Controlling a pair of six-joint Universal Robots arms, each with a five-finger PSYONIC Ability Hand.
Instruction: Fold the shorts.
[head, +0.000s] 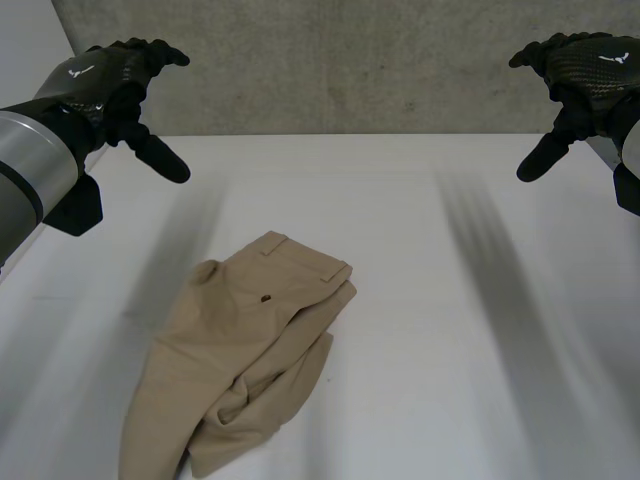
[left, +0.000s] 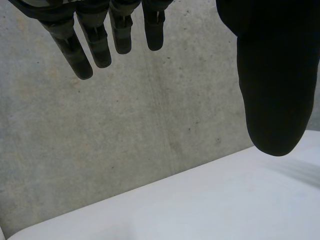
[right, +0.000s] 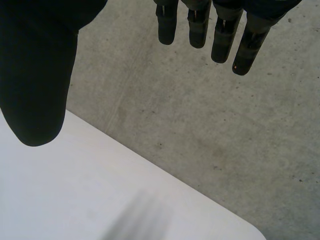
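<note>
- Our left hand (head: 105, 80) hangs high over the far left corner of the worktop (head: 450, 350), touching nothing. In its wrist view the fingers (left: 100, 45) are straight and spread, the thumb (left: 272, 90) stands wide of them, and nothing lies between. We read this as a ready pose, lifted clear so the cloth can be seen before any reach.
- The shorts (head: 250, 350) lie flat on the worktop, well below both hands and nearer our left hand than our right. They look roughly doubled lengthwise, one leg heaped loosely over the other, with the waistband (head: 305, 260) at the end closer to the hands. We judge the fold barely begun. The slack, rumpled layers would want smoothing first.
- Our right hand (head: 585, 70) mirrors the left over the far right corner, well apart from the shorts. Its fingers (right: 222, 40) are extended and its thumb (right: 35, 75) is splayed, so it holds nothing.
- The leg hems run off the near edge of the head view, so we cannot tell how the ends lie.
- How many layers are stacked in the rumpled part, and whether the lower leg is creased beneath, is hidden by the cloth on top.
- Past each hand's fingertips the wrist views take in the concrete wall (head: 350, 60) and a strip of bare worktop.
</note>
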